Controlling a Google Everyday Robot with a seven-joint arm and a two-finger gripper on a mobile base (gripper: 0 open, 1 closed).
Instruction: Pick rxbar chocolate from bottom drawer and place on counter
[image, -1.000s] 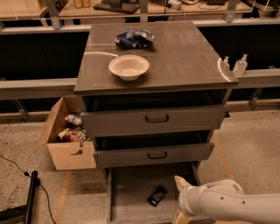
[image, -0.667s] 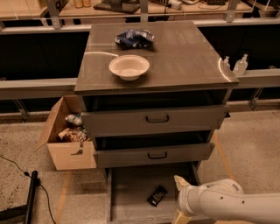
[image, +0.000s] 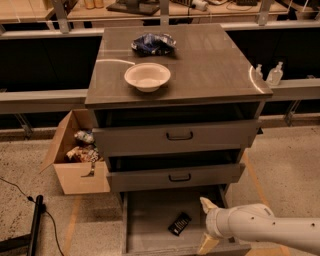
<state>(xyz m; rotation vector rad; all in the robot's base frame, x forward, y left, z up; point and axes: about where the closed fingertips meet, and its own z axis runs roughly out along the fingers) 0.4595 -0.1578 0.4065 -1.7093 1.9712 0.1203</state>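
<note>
Grey was the colour of the bottom drawer (image: 150, 220), which was pulled out the most and sat low by the floor (image: 280, 165). A small black snack bar (image: 180, 223) lay flat inside the bottom drawer, near the middle and a little to the right. It lay at a slant, and nothing touched it.

The robot's hand (image: 204, 225) was at the right side of the bottom drawer, just beside the snack bar but not touching it. Its two pale fingers (image: 208, 204) were spread wide apart, one pointing to the back of the drawer and one to the front. The hand held nothing. A thick white arm (image: 260, 229) came in from the right edge and ended at the hand.

Above the bottom drawer, the middle drawer (image: 150, 179) was pulled out a little less, and the top drawer (image: 135, 137) less again, so they looked like steps. Each of these two had a black handle.

On top was the wide, flat, grey-brown surface (image: 215, 60), a bit shiny. A white bowl (image: 147, 76) stood on it near the front left. A wrinkly blue and white bag (image: 153, 44) lay behind the bowl, near the back. The snack bar was not on the surface.

A brown cardboard box (image: 80, 177) stood on the floor to the left of the drawers, open and full of small packets. Two clear bottles (image: 274, 75) stood behind the right corner of the surface. A black pole (image: 36, 225) lay on the floor at the far left.
</note>
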